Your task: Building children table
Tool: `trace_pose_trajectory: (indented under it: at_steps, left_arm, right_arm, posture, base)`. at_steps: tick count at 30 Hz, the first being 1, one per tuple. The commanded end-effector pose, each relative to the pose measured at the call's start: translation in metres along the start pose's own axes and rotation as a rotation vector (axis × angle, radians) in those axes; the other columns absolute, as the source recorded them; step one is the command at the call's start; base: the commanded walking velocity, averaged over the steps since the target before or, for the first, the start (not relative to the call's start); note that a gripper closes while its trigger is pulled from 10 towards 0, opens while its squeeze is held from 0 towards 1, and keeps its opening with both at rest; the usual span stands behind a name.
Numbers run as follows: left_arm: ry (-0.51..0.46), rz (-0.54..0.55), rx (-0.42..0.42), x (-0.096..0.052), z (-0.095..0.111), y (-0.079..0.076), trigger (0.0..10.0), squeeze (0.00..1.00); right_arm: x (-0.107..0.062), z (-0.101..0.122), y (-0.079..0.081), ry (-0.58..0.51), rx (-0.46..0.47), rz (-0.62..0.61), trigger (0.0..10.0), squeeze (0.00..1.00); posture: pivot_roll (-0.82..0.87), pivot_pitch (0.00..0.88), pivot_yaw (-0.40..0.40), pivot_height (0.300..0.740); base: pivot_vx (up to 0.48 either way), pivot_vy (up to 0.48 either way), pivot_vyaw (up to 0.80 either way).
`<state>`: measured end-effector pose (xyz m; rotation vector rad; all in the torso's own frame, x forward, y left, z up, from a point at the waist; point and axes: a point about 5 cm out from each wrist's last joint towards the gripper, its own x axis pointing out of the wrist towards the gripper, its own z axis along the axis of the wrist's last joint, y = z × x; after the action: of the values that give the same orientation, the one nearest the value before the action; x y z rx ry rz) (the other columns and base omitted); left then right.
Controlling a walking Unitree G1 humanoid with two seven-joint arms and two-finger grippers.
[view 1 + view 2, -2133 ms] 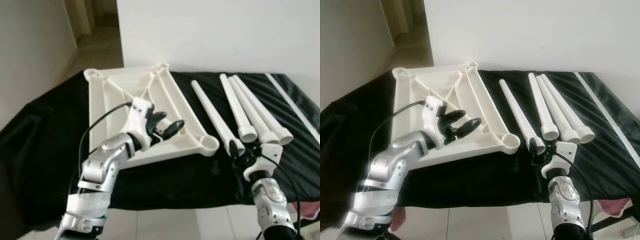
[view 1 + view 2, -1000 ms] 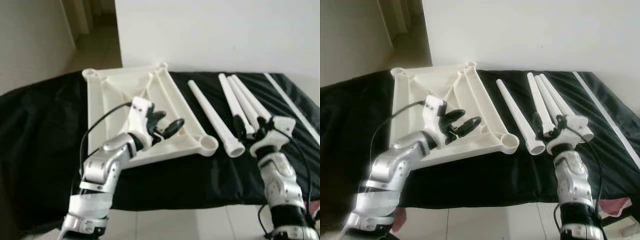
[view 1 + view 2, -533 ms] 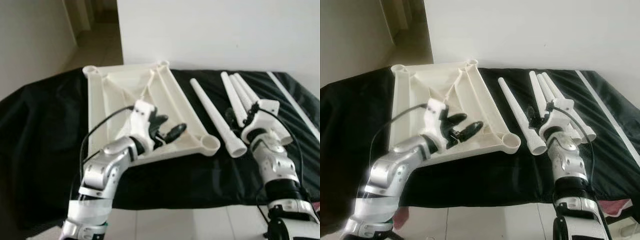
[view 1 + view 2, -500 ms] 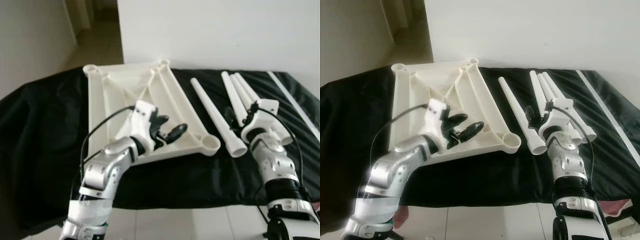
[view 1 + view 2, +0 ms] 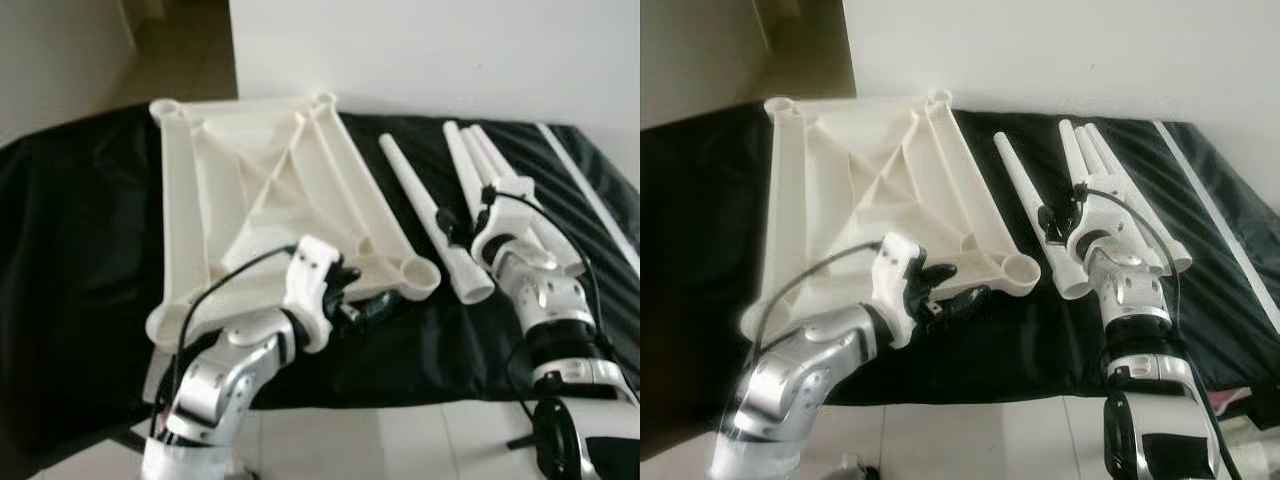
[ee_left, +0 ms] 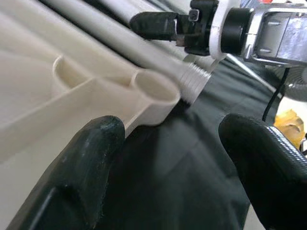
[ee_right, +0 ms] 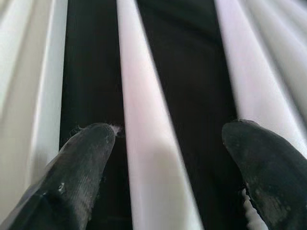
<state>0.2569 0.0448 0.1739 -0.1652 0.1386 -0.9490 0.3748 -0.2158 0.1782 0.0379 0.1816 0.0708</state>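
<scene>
Leg (image 5: 432, 218) flat, threaded end nearest, right gripper (image 7: 165, 167) astride, open-fingered

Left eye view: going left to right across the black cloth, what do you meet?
Upside-down cream plastic tabletop → left gripper → single white plastic table leg → right gripper → bundle of white legs → thin white rail.

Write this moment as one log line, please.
right gripper: open, straddling lone table leg | left gripper: open, near tabletop corner socket
</scene>
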Motion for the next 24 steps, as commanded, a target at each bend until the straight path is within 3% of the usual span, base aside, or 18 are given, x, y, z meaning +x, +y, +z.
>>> trace_pose_trajectory:
  at_steps: [1,9,16,19,22,24]
  left_arm:
    - [0.002,-0.002,-0.01,-0.004,0.0,-0.006,10.0,0.0]
    - [0.011,0.036,-0.04,-0.015,-0.002,-0.013,10.0,0.0]
    - [0.015,0.069,-0.077,-0.018,-0.005,-0.016,10.0,0.0]
    - [0.015,0.073,-0.081,-0.018,-0.005,-0.017,10.0,0.0]
    - [-0.017,0.075,-0.102,-0.016,0.003,-0.018,10.0,0.0]
    - [-0.021,0.076,-0.106,-0.016,0.003,-0.017,10.0,0.0]
  right_arm:
    - [0.0,-0.005,0.0,0.056,-0.013,0.012,10.0,0.0]
    - [-0.003,-0.004,0.0,0.14,0.004,0.046,10.0,0.0]
    - [-0.007,0.004,0.006,0.325,0.169,0.101,10.0,0.0]
    - [-0.008,0.006,0.007,0.353,0.183,0.104,10.0,0.0]
    - [-0.011,0.009,0.007,0.5,0.298,0.11,10.0,0.0]
    - [-0.012,0.009,0.007,0.538,0.325,0.111,10.0,0.0]
  posture:
    - [0.18,0.181,-0.082,0.74]
    - [0.21,0.216,-0.089,0.74]
    - [0.2,0.215,-0.086,0.74]
    - [0.2,0.215,-0.086,0.74]
    - [0.2,0.198,-0.081,0.74]
    - [0.19,0.197,-0.08,0.74]
  base:
    - [0.0,0.0,0.0]
    - [0.0,0.0,0.0]
    - [0.0,0.0,0.0]
    - [0.0,0.0,0.0]
    - [0.0,0.0,0.0]
    - [0.0,0.0,0.0]
